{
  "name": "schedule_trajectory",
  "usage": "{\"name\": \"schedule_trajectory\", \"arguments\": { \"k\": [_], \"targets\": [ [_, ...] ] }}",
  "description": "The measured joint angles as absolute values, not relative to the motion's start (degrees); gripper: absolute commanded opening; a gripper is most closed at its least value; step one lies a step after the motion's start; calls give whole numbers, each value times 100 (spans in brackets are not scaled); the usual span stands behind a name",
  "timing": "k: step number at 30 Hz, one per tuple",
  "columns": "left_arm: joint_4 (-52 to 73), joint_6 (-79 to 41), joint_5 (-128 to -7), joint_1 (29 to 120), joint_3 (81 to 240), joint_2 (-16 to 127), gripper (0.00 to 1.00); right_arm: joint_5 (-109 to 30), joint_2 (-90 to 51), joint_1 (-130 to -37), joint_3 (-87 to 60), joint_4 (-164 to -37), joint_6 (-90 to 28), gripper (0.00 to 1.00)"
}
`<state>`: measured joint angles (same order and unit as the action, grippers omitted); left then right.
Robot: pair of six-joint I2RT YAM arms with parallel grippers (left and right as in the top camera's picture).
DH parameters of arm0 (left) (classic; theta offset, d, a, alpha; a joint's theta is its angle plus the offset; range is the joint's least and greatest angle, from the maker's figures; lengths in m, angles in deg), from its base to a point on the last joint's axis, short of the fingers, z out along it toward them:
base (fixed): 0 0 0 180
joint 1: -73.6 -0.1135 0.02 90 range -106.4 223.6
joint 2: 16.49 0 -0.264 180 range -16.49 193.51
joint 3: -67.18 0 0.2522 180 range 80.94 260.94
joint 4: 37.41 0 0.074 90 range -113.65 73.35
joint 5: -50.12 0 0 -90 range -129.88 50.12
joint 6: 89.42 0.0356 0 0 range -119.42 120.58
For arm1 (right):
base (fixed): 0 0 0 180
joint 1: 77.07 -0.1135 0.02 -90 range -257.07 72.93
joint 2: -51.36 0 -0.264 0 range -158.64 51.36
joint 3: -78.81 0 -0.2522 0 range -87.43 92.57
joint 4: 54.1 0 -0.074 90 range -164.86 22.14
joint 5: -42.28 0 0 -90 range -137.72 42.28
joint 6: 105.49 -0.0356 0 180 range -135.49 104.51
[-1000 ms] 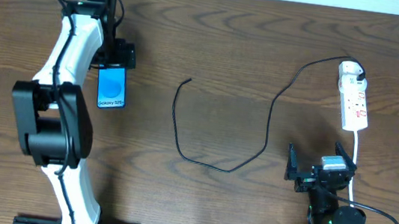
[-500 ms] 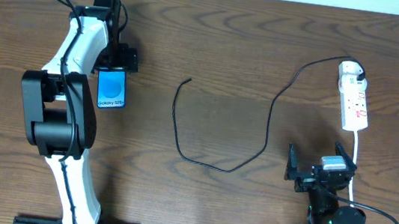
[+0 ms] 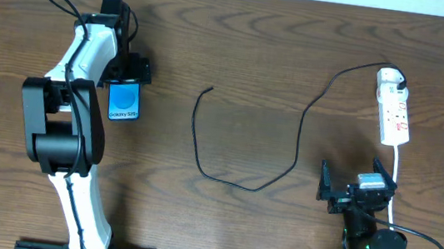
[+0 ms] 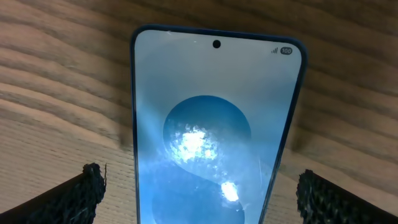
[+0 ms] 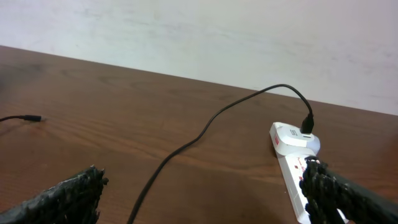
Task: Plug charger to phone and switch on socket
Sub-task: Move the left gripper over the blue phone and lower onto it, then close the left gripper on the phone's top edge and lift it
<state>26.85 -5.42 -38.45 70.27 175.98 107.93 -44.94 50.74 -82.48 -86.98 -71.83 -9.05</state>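
Note:
The phone [image 3: 125,102] lies flat on the table at the left, its blue screen lit. My left gripper [image 3: 131,72] is open over the phone's top end. In the left wrist view the phone [image 4: 211,112] sits between the fingers [image 4: 199,202], with a gap on each side. The charger [image 3: 300,142] is a thin black cable curving across the middle, its free plug [image 3: 211,89] lying on the table. Its other end is in the socket [image 3: 393,110] at the far right. My right gripper [image 3: 353,190] is open and empty below the socket. The right wrist view shows the gripper [image 5: 202,196], cable [image 5: 186,146] and socket [image 5: 291,146].
The socket's white cord [image 3: 396,182] runs down past the right arm toward the front edge. A pale wall [image 5: 199,37] stands behind the table's far edge.
My left arm has shifted its pose and the gripper has moved slightly down over the phone's top end. The right arm, cable and socket have not moved.

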Motion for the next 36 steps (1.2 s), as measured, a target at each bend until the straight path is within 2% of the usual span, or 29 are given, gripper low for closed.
{"name": "schedule_trajectory", "arguments": {
  "k": [12, 18, 36],
  "targets": [
    [2270, -771, -3970, 7027, 17168, 10793, 99, -4494, 5074, -8248, -8698, -7183, -905, 99],
    [2255, -955, -4035, 7027, 17155, 10791, 94, -4494, 5074, -8248, -8698, -7183, -903, 99],
    [2443, -933, -4081, 7027, 17155, 10791, 94, -4494, 5074, -8248, -8698, -7185, -905, 99]
  ]
}}
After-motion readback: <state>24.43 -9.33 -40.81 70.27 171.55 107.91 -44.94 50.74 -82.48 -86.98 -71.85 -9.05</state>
